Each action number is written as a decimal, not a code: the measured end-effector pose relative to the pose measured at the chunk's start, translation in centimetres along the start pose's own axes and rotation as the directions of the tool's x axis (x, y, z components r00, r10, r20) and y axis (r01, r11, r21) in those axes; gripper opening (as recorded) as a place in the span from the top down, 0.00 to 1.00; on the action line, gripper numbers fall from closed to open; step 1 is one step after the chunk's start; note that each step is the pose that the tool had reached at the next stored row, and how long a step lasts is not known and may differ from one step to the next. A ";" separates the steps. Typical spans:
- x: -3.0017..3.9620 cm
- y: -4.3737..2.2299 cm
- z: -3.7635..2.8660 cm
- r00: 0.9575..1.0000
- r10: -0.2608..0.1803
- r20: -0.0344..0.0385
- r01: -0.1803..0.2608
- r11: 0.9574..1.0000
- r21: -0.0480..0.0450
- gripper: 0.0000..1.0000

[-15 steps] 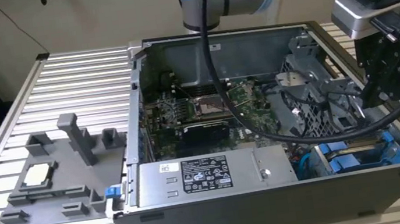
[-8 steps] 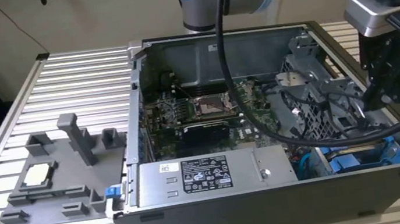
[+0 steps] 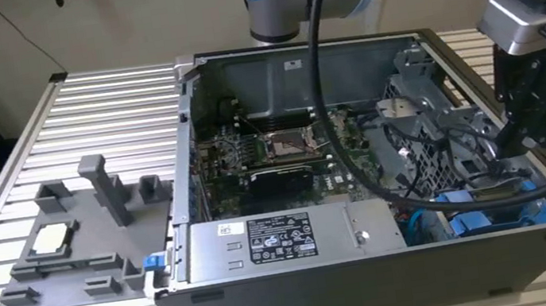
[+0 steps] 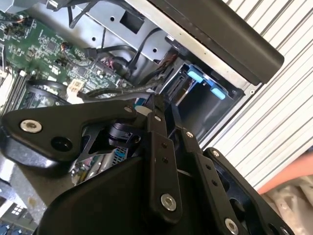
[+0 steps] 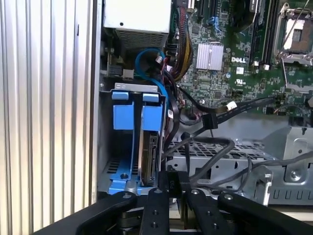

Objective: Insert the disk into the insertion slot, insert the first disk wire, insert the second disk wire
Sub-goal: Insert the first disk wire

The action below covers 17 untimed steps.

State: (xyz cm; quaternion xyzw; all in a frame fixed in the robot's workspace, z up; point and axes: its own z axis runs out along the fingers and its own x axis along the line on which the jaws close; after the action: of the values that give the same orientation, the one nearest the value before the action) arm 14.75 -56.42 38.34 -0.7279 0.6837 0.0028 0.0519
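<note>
The disk (image 5: 148, 152), grey metal in a blue carrier, stands in the insertion slot (image 5: 104, 147) of the grey drive cage, beside another blue carrier (image 5: 122, 117). My gripper (image 5: 173, 180) hovers at the disk's near end with its fingers (image 5: 156, 200) drawn together. I cannot tell whether they touch it. Two loose black wires lie close by, one ending in a black connector (image 5: 209, 121), the other in a white-tipped plug (image 5: 230, 105). In the exterior view my gripper (image 3: 521, 144) hangs over the blue carriers (image 3: 496, 216) at the case's front corner, on the exterior view's right. The second wrist view has my gripper (image 4: 159, 105) pointing at the cage's blue tabs (image 4: 195, 76).
The open computer case (image 3: 375, 267) lies on a slatted metal table (image 3: 106, 104). Inside are a motherboard (image 3: 273, 153), a power supply (image 3: 264, 242) and a perforated grey bracket (image 5: 220, 152). A grey fixture tray (image 3: 80, 228) sits on the exterior view's left. A thick black cable (image 3: 321, 74) droops across the case.
</note>
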 end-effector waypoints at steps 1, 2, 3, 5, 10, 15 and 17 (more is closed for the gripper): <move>0.08 -0.05 0.07 1.000 0.000 0.000 0.000 1.000 -0.003 0.81; 0.15 -0.09 0.16 1.000 0.000 0.000 0.000 1.000 -0.005 0.81; 0.20 -0.10 0.23 1.000 0.001 0.001 -0.001 1.000 -0.007 0.81; 0.31 -0.17 0.40 1.000 0.001 0.001 -0.001 1.000 -0.010 0.81; 0.59 -0.65 0.78 1.000 0.002 0.001 -0.002 1.000 -0.031 0.81; 0.68 -1.20 1.29 1.000 0.004 0.003 -0.004 0.999 -0.052 0.81; 0.71 -1.32 1.59 1.000 0.005 0.003 -0.004 0.998 -0.056 0.81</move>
State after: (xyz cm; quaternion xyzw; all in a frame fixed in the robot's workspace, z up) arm 16.22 -56.92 36.80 -0.7275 0.6849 0.0230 0.0326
